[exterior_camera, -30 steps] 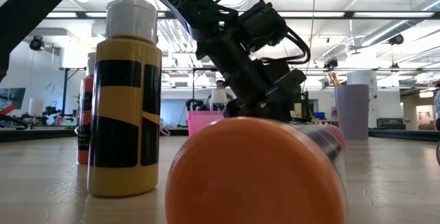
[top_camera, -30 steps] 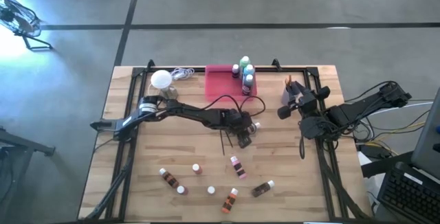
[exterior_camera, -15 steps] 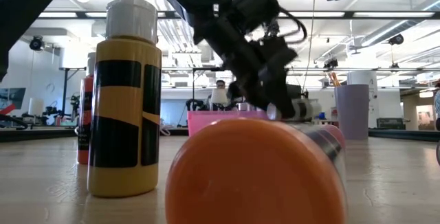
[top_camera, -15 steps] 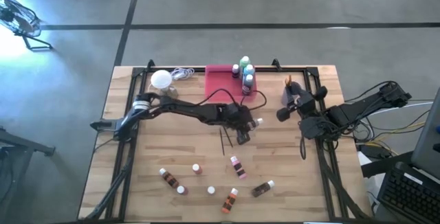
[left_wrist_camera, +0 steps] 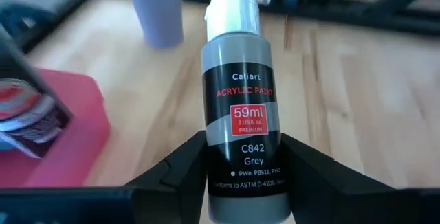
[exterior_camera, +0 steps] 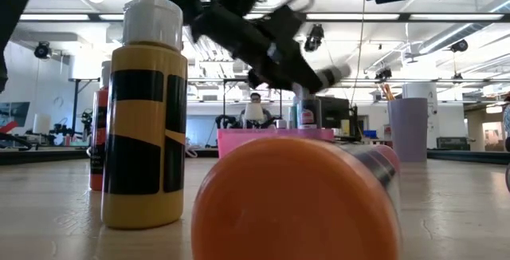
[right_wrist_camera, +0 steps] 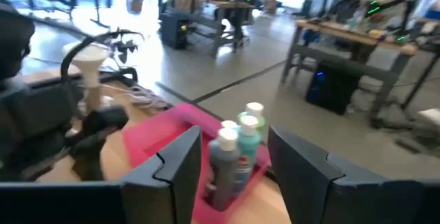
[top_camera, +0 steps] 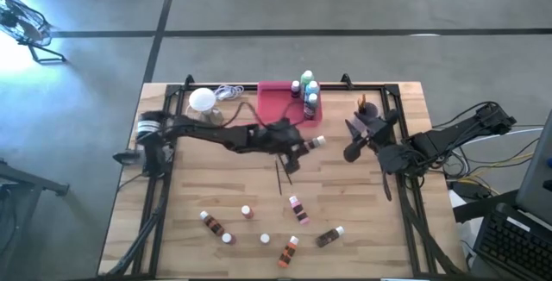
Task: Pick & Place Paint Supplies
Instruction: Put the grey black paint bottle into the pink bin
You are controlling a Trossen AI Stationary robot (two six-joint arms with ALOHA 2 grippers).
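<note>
The left gripper point(top_camera: 304, 146) is closed on a small grey acrylic paint bottle with a white cap point(left_wrist_camera: 239, 100). Its two dark fingers point(left_wrist_camera: 180, 169) press the lower body of the bottle from both sides, so the label and the cap stay free. In the high view the bottle is carried above the middle of the wooden table point(top_camera: 172, 229), just in front of the pink rectangular plastic tray point(top_camera: 274, 104) at the far edge. The cap points toward the right side, so the bottle is tilted, not upright.

Three bottles with white caps point(top_camera: 309, 91), grey, blue and green, stand close together at the right end of the tray. I judge that the tray is the place where the supplies are collected, and that the grey bottle goes there next. It probably has to be turned upright first, otherwise it could knock the standing bottles.

The right gripper point(top_camera: 355, 140) is moving above the right part of the table, near a lilac cup point(top_camera: 369, 109). Its fingers point(right_wrist_camera: 175, 162) are apart and hold nothing.

Two thin dark paintbrushes point(top_camera: 281, 176) lie on the wood just in front of the left gripper. Several small bottles with white caps point(top_camera: 291, 246), brown, red, orange and pink, are scattered near the front edge, some standing and some on their side, so most of the work is not yet done.
</note>
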